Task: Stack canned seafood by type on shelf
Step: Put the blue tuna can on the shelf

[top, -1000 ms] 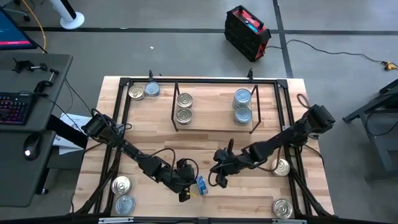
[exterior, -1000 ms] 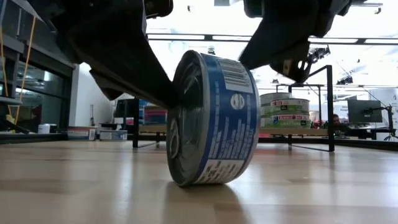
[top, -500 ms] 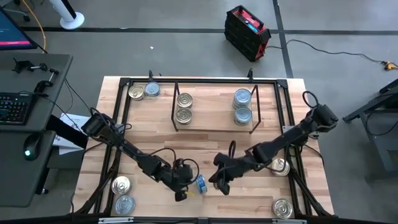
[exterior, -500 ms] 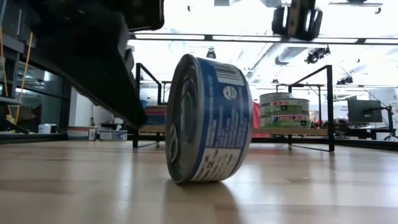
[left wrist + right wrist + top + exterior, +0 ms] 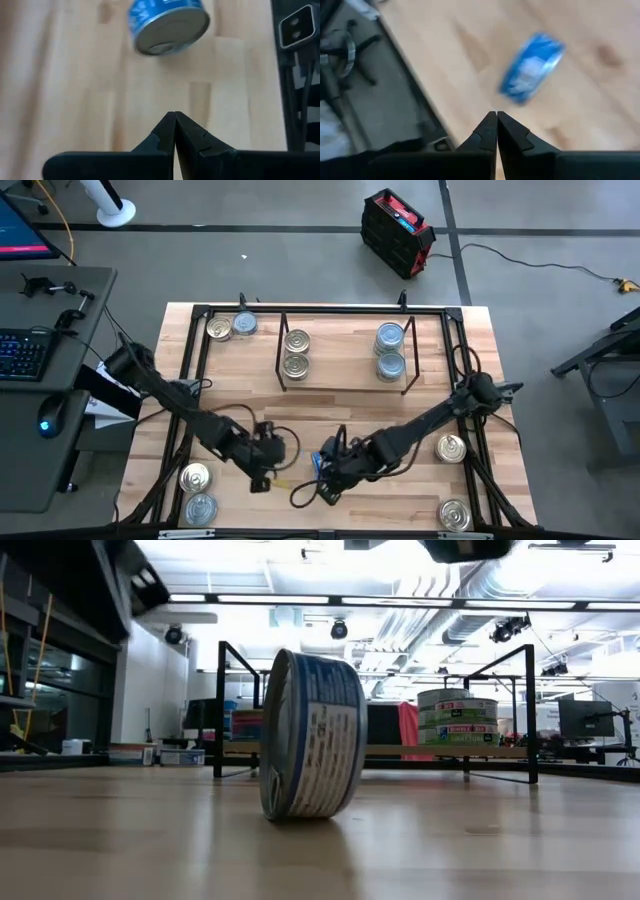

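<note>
Between our two closed, empty grippers, left (image 5: 262, 477) and right (image 5: 328, 485), the blue tin (image 5: 311, 734) stands on its edge on the tabletop (image 5: 480, 850), though from above our right arm hides most of it.

The blue tin (image 5: 530, 70) past my right fingers (image 5: 487, 131) is smeared, its label unreadable. Past my left fingers (image 5: 165, 131), the picture's edge cuts the tin's (image 5: 170, 25) top. From above, my right gripper (image 5: 325, 480) hides most of it (image 5: 317, 463).
</note>
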Tool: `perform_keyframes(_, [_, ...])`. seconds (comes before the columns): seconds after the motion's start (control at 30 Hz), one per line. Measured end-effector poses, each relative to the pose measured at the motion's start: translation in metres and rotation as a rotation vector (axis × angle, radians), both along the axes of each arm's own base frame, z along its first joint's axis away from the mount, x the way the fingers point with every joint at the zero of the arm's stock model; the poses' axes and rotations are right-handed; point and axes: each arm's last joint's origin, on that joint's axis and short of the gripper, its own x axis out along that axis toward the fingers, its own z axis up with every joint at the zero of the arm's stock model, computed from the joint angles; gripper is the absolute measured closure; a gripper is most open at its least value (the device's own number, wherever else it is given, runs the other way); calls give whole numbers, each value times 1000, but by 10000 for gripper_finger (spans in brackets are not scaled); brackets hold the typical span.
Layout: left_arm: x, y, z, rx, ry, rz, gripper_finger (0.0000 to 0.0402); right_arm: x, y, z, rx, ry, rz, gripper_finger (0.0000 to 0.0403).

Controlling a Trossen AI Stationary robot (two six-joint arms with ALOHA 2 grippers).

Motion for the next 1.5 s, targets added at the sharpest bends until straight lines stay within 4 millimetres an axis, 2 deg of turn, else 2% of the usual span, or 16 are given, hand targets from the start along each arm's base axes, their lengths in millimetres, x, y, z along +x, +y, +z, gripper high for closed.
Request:
perform_keyframes(0.1, [-19, 12, 17, 28, -46, 33, 401, 13, 0, -4, 32, 5, -1, 376])
perform_keyframes(0.2, [-39, 26, 26, 18, -86, 89, 401, 23, -2, -6, 24, -13, -20, 325])
perform_keyframes(0.4, [-67, 46, 31, -88, -138, 184, 401, 26, -16, -5, -38, 4, -120, 196])
perform_keyframes(0.5, [-73, 49, 31, -120, -151, 200, 401, 28, -26, -7, -46, 27, -186, 158])
perform_keyframes(0.67, [-78, 48, 28, -116, -136, 194, 401, 32, -44, -8, -51, 55, -254, 147])
perform_keyframes(0.8, [-77, 47, 27, -116, -135, 191, 401, 36, -50, -12, -40, 71, -263, 147])
perform_keyframes(1.07, [-78, 47, 27, -119, -134, 194, 401, 48, -42, -47, 16, 155, -233, 146])
perform_keyframes(1.5, [-77, 48, 28, -105, -161, 235, 401, 50, -26, -68, 38, 195, -180, 149])
